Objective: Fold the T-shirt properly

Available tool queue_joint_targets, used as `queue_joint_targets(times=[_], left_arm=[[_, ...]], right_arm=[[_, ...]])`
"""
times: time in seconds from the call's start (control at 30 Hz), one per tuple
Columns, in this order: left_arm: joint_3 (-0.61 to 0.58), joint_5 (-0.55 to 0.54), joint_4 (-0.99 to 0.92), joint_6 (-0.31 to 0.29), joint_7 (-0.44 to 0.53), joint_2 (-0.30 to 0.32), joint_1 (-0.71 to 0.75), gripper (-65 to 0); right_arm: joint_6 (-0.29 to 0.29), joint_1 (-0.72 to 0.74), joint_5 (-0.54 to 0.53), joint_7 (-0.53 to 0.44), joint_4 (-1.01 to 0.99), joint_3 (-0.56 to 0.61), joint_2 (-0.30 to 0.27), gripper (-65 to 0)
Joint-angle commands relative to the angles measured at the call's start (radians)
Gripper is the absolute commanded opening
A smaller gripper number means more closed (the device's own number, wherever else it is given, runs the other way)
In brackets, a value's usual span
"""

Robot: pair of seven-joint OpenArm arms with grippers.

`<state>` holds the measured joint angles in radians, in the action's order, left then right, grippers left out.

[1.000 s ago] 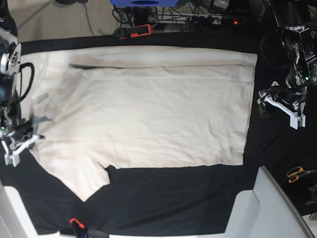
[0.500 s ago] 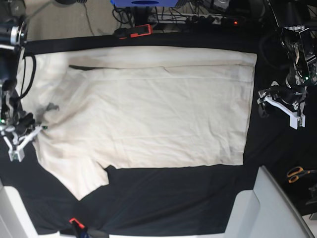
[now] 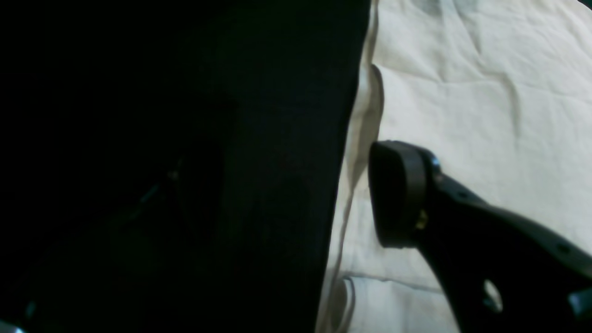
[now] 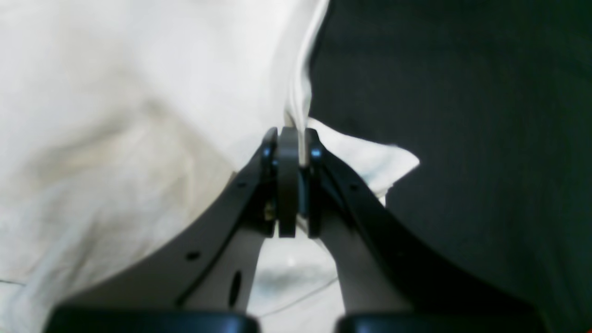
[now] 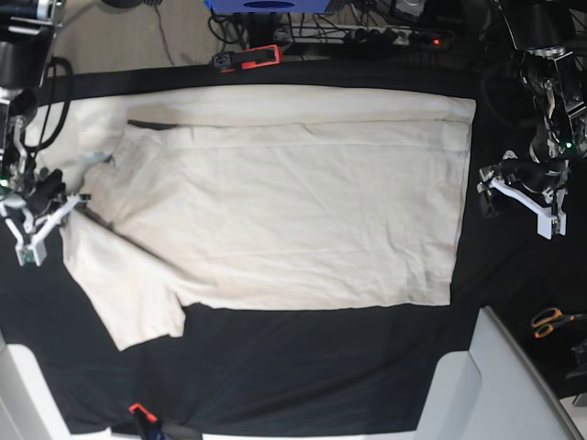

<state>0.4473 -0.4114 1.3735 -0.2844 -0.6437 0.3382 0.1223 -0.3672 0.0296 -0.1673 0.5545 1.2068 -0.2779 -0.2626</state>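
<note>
So the big cream short-sleeved cotton T-shirt is lying mostly flat across the counter, which is covered in a black cloth. Its body runs sideways in the base view, with one sleeve sticking out toward the near left corner and what looks like a long strip already turned over along the far edge. It's soft, thin stuff with light wrinkles everywhere, so I'd guess it weighs next to nothing, drapes the second you lift it, and drags rather than slides on that cloth. Nothing fragile, but it'll bunch up easily.

The right tool is clenched on a pinch of the shirt's edge up at the shoulder end; from the wrist view you can see a thin ridge of fabric pulled up between the closed pads. That seems a sensible hold to me: seams and hems are thicker and give more to bite on than the middle of the panel.

The left tool is released, standing wide and holding nothing, hovering over the black cloth just beside the hem end. I'd take a hem corner there.

Around the room: an orange-and-black clamp and cables past the far edge, orange-handled scissors off to the side, and white panels at the near edge.
</note>
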Motion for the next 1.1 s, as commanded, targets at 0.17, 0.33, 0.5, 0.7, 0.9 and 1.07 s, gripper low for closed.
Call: queue_joint_targets(times=[0.17,0.33,0.5,0.7,0.9,1.07], left_arm=[[0.003,-0.008,0.019,0.001,0.020,0.019,-0.009,-17.4],[0.003,-0.008,0.019,0.001,0.020,0.019,-0.009,-17.4],[0.003,-0.008,0.019,0.001,0.020,0.019,-0.009,-17.4],[0.003,-0.008,0.019,0.001,0.020,0.017,-0.009,-17.4],[0.006,-0.008,0.017,0.001,0.020,0.019,-0.009,-17.4],[0.005,-0.008,0.019,0.001,0.020,0.019,-0.009,-17.4]], right_arm=[[-0.006,0.005,-0.007,0.069,0.037,-0.025,0.016,-59.3],[-0.006,0.008,-0.010,0.095,0.138,-0.030,0.019,-34.8],[-0.006,0.103,-0.007,0.105,0.090,-0.025,0.013,-32.4],[-0.014,0.290,-0.005,0.101,-0.218,-0.022,-0.017,-32.4],[-0.014,0.358,-0.005,0.092,-0.342,-0.021,-0.024,-32.4],[-0.014,0.358,-0.004,0.060,-0.358,-0.019,-0.024,-37.2]])
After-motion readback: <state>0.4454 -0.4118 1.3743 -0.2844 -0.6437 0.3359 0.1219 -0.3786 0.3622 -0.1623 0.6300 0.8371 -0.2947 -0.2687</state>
